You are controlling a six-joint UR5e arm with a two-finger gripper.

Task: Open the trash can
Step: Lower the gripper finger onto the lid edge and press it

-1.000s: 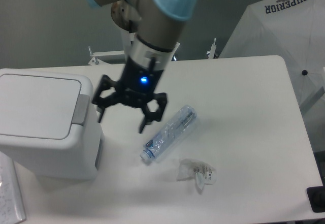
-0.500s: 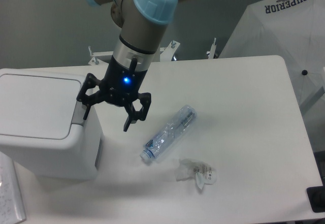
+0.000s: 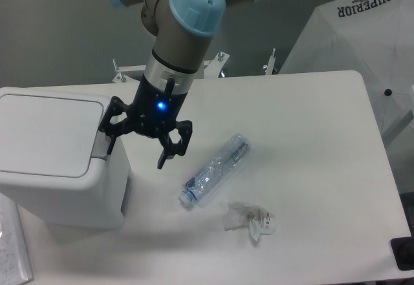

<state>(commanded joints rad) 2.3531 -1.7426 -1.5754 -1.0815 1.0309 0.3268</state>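
Observation:
The trash can [image 3: 55,162] is a large boxy white bin at the left of the table, with its flat white lid [image 3: 45,133] shut and a grey push tab [image 3: 100,146] on the lid's right edge. My gripper [image 3: 136,150] hangs open and empty just right of the bin. Its left finger [image 3: 110,141] is over the grey tab; whether it touches the tab cannot be told. Its right finger [image 3: 167,156] is over the bare table.
A clear plastic bottle [image 3: 217,168] lies on its side right of the gripper. A crumpled clear wrapper [image 3: 252,220] lies in front of it. A white folded umbrella [image 3: 362,46] stands beyond the table's right edge. Paper [image 3: 13,246] lies at the lower left.
My gripper moved left from above the table toward the bin's grey tab, then almost stopped. It stays open. The bin, bottle and wrapper have not moved.

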